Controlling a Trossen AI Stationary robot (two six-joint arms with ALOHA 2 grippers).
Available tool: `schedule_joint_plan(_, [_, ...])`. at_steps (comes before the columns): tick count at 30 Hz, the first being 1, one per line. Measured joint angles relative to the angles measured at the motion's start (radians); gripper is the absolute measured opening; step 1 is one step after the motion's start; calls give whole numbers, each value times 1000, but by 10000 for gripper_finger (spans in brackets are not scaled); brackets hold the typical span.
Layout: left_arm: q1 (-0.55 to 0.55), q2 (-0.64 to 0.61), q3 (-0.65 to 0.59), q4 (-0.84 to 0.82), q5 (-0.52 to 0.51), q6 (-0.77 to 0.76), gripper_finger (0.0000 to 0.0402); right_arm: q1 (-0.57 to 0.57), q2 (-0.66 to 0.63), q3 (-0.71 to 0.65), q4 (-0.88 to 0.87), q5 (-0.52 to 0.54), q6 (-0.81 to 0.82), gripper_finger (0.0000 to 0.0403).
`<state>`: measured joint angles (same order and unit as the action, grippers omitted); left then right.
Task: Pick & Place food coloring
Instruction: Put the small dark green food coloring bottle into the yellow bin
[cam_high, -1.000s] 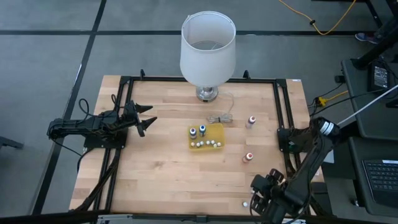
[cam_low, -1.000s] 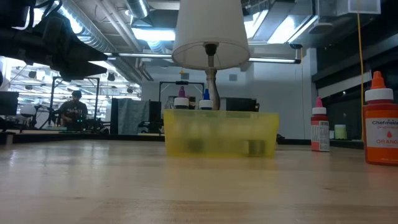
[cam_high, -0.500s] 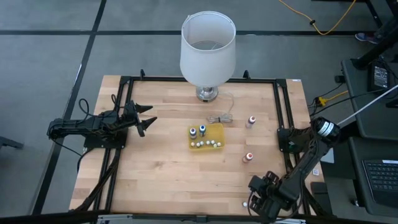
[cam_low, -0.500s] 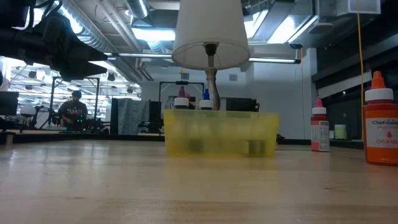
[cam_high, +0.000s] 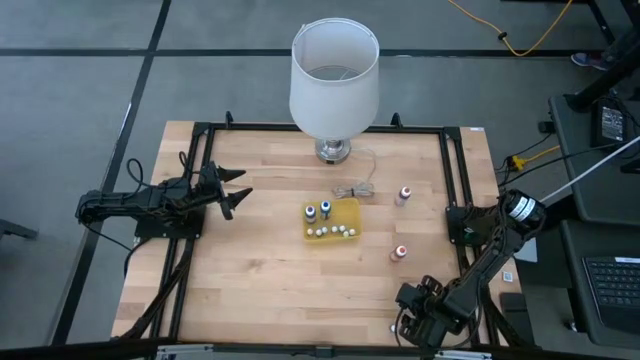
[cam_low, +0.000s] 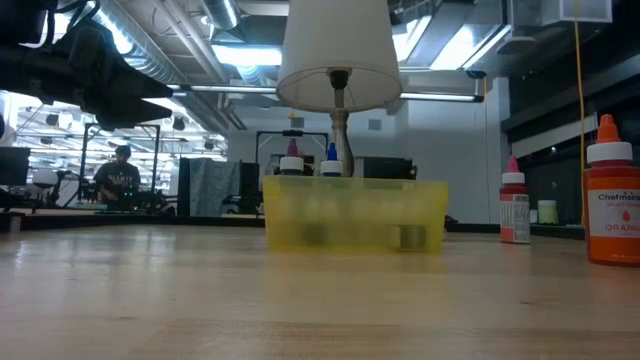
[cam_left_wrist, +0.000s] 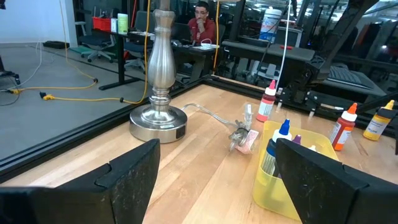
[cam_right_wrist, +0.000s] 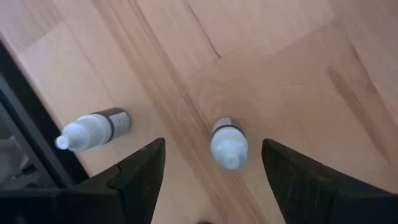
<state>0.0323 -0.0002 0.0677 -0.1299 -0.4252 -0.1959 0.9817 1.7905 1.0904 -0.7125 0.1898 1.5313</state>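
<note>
Right pincer (cam_right_wrist: 211, 180) hangs open and empty over a white-capped bottle (cam_right_wrist: 228, 144).
Bottle stands upright between the fingers; left pincer (cam_high: 235, 189), open and empty, is well apart.

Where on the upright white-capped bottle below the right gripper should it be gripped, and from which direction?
Grip the upright bottle across its round body just under the white cap, coming straight down from above. It stands cap-up between the open fingers of the right gripper, so a vertical approach likely suits. The second bottle also stands upright, apart from it.
</note>
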Motion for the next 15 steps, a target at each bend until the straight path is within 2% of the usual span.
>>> schedule_joint_plan(7, [0,0,0,0,0,0,311,-4,0,0,-2,0,-6,258])
schedule_joint_plan(10, [0,0,0,0,0,0,313,-4,0,0,-6,0,-7,233])
schedule_joint_plan(15, [0,0,0,0,0,0,311,-4,0,0,-6,0,-7,168])
